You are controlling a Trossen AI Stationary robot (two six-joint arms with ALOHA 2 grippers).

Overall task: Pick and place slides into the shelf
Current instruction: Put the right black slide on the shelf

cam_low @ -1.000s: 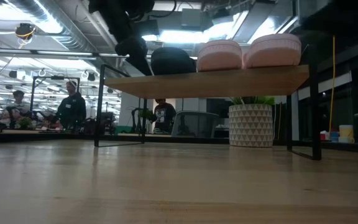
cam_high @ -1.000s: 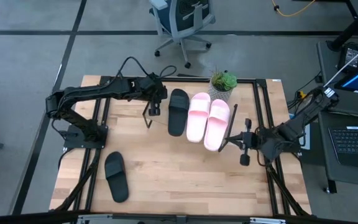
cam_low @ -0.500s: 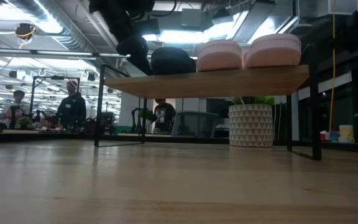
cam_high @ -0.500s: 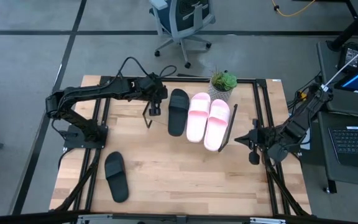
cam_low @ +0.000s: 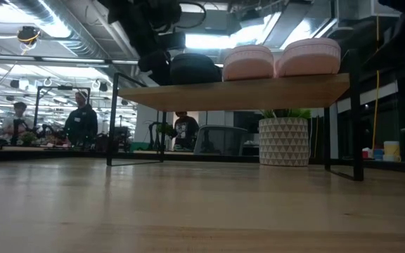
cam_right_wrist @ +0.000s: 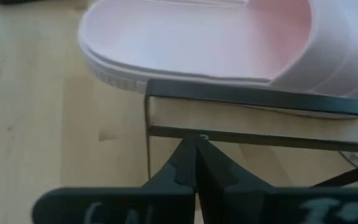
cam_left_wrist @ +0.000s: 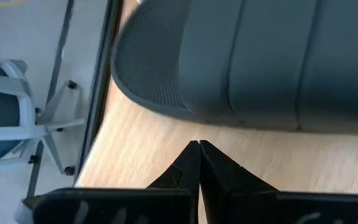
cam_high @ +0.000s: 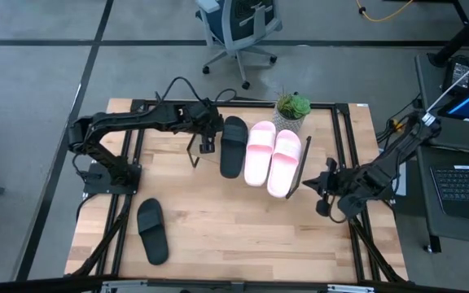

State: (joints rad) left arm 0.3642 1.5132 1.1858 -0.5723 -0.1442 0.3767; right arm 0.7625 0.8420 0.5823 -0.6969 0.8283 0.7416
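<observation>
From where I stand, three of the slides sit side by side on the shelf [cam_high: 295, 185]: a black slide [cam_high: 233, 146] at the left end, then the two pink slides [cam_high: 260, 152] and [cam_high: 285, 162] to its right. The low view shows the same row resting on the light board, with the black one [cam_low: 194, 69] nearest the left edge. The fourth, another black slide [cam_high: 151, 230], lies well apart on the worktop [cam_high: 243, 232], down near the front left corner.

The left claw [cam_high: 207, 143] hovers just beside the shelved black slide, on its left, and its wrist view shows the two fingers pressed together with nothing between them, the slide's dark sole filling the view ahead. The right claw [cam_high: 323, 198] hangs near the shelf's right end, likewise clenched on nothing, its tips close to the shelf's black frame. A potted plant [cam_high: 291, 109] stands at the far edge.
</observation>
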